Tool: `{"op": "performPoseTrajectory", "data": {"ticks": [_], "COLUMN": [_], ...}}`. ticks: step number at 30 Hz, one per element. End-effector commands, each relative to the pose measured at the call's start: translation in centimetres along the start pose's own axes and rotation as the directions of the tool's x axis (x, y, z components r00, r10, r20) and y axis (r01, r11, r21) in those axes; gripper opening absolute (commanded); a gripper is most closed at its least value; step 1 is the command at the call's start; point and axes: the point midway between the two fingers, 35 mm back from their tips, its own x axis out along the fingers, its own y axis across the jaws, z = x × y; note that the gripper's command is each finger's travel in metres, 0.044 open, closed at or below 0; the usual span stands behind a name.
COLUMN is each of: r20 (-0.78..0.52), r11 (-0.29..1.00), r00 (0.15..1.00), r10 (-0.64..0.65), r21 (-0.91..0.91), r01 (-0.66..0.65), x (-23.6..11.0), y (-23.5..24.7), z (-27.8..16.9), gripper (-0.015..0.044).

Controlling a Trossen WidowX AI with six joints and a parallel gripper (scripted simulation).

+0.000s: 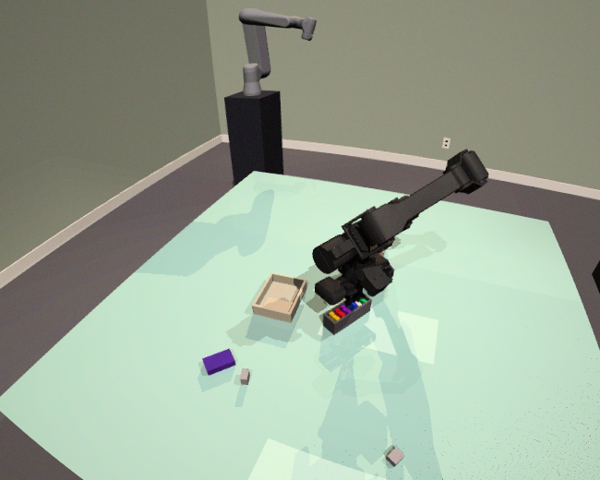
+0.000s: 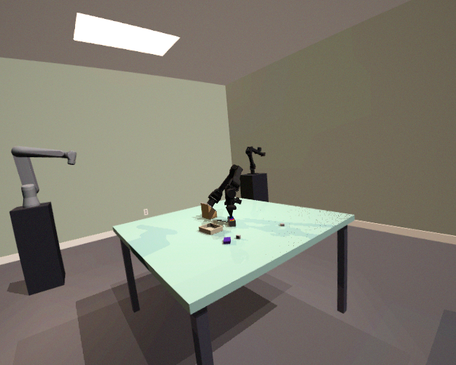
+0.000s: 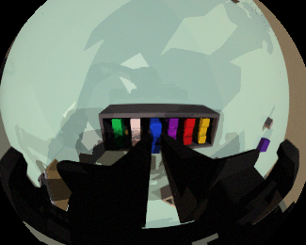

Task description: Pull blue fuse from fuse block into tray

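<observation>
The blue fuse (image 3: 153,130) is being lifted out of its slot in the fuse block (image 3: 157,110) among green, pink, purple, red and yellow fuses and is pinched by the nearly closed gripper (image 3: 153,142), while the tray (image 1: 279,297) is seen beside it

A purple block (image 1: 218,361) lies near a small cube (image 1: 244,376).

The dark grey fuse block (image 3: 157,110) holds green, pale pink, blue (image 3: 153,130), purple, red and yellow fuses.
</observation>
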Motion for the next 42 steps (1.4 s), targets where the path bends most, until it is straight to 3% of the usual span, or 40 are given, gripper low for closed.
{"op": "performPoseTrajectory", "data": {"ticks": [1, 42], "r20": [-0.002, 0.000], "r11": [1.000, 1.000], "r00": [1.000, 1.000], "r10": [-0.004, -0.004], "r21": [-0.006, -0.003], "r01": [0.004, 0.004], "x": [-0.4, -2.4], "y": [-0.1, 0.0], "z": [0.0, 0.0], "gripper": [0.0000, 0.0000]}}
